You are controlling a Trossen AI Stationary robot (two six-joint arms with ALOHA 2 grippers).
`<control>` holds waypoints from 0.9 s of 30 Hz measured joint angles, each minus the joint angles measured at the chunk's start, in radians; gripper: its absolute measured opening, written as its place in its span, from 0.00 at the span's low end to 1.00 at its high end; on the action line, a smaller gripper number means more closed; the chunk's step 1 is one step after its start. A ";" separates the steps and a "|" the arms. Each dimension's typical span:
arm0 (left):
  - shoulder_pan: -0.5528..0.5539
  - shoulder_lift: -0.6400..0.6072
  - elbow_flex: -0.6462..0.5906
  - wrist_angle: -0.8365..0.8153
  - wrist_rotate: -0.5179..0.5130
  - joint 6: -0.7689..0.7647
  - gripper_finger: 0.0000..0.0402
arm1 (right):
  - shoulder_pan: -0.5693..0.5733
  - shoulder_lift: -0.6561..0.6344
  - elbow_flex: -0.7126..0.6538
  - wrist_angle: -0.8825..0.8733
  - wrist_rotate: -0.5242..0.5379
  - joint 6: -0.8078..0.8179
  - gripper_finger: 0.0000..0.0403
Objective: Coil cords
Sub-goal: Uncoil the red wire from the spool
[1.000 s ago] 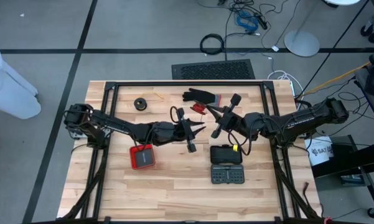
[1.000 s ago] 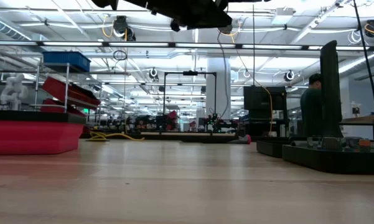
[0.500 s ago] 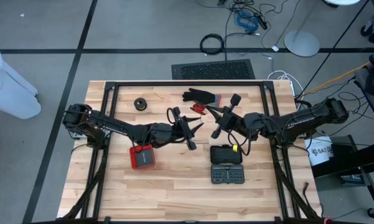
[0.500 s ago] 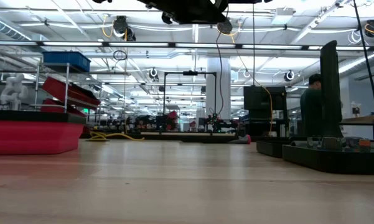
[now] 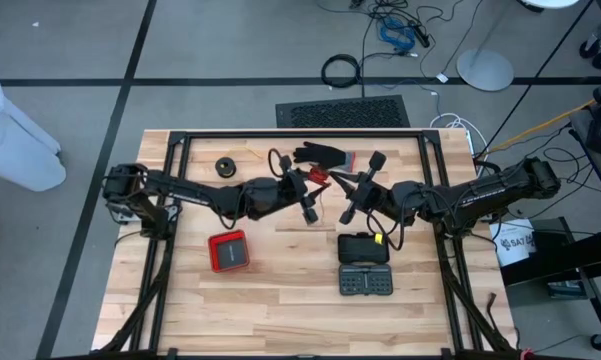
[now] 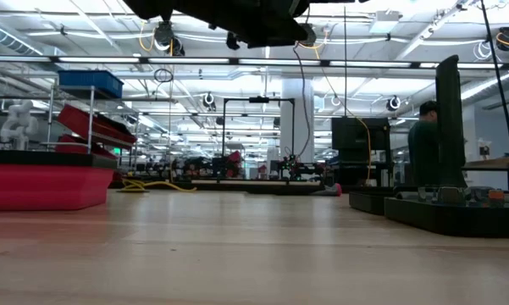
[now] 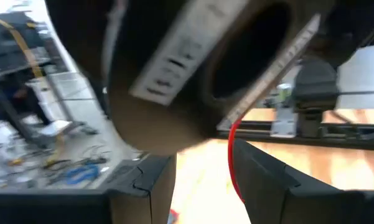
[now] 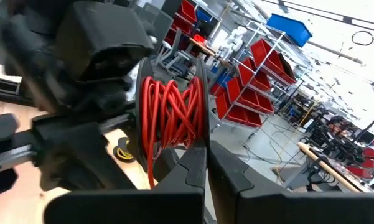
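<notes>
wooden table [image 5: 280, 300], red box [image 5: 228, 251], black case [image 5: 363, 265]

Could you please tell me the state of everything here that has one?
Red thin cord: wound in a coil, held by right gripper.
Left gripper: beside the coil, raised.
Small round black cord bundle: coiled, lying on the table.
Black bit case: open.
Black glove with red cuff: lying flat.

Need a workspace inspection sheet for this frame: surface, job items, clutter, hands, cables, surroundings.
Surface: wooden table, dark frame around it.
Job items: red cord wound on a spool; small black coil lying far left.
Clutter: black glove, red box, one black case.
Hands: left hand and right hand raised mid-table; right hand shut on the cord spool.
Cables: black cable ring on the floor.
Surroundings: person standing beyond the table.
</notes>
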 joint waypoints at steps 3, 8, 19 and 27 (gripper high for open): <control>0.009 0.000 0.000 -0.005 0.042 -0.030 0.39 | 0.000 0.000 0.000 0.000 0.000 0.000 0.00; 0.009 0.000 0.000 -0.009 0.071 -0.030 0.22 | 0.000 0.000 0.000 0.001 0.000 0.000 0.00; -0.038 0.002 0.024 -0.002 0.115 0.010 0.01 | -0.009 0.000 0.000 0.005 0.030 -0.002 0.00; -0.104 -0.018 0.066 -0.030 0.051 0.135 0.00 | -0.020 0.000 0.000 -0.090 0.104 -0.007 0.00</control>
